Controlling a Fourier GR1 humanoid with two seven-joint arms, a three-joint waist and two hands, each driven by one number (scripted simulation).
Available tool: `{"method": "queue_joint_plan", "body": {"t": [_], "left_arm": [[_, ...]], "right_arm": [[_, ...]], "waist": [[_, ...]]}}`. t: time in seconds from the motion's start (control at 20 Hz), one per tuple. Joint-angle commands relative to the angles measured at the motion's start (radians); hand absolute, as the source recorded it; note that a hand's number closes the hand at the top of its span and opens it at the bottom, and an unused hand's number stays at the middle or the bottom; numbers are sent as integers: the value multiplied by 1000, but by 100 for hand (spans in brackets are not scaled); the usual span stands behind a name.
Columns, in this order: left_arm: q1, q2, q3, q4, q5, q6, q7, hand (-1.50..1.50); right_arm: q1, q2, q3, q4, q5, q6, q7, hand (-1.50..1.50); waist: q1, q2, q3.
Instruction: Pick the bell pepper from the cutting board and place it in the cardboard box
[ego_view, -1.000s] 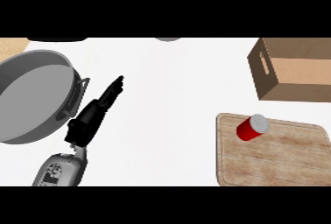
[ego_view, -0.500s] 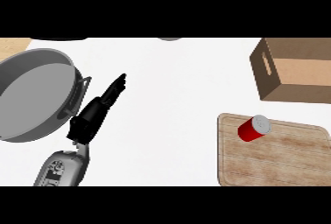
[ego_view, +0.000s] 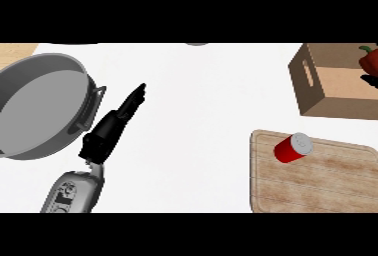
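Cardboard box (ego_view: 332, 85), plain brown with an oval hand slot cut in its side wall, stands open-topped at about two o'clock on the white tabletop (ego_view: 199, 100); over its far right corner, at the view's edge, shows the glossy red bell pepper (ego_view: 368, 59) with a green stem, and just under it a dark sliver of the right hand (ego_view: 369, 80), whose fingers I cannot tell as clenched or released. At four o'clock lies the pale wooden cutting board (ego_view: 325, 185), grain running lengthwise, corners rounded, carrying a red can (ego_view: 293, 148) with a silver lid, standing upright. At nine o'clock sits a round grey metal pan (ego_view: 40, 107) with a loop handle. Beside it the left hand (ego_view: 111, 130), matte black, lies with fingers straight and released, holding nothing. No writing can be read
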Motion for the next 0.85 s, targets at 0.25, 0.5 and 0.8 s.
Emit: {"method": "queue_joint_plan", "body": {"t": [0.25, 0.5, 0.8], "left_arm": [[-38, -25, -5, -7, -16, 18, 38, 0], [10, -5, 9, -11, -2, 1, 2, 0], [17, -13, -4, -16, -11, 3, 6, 0]], "right_arm": [[-73, -3, -98, 215, -74, 43, -111, -150], [-64, -21, -285, 224, -264, 64, -194, -150], [-54, -157, -431, 280, -408, 234, -206, -150]], "waist": [[6, 5, 2], [-2, 6, 3], [-4, 6, 4]]}}
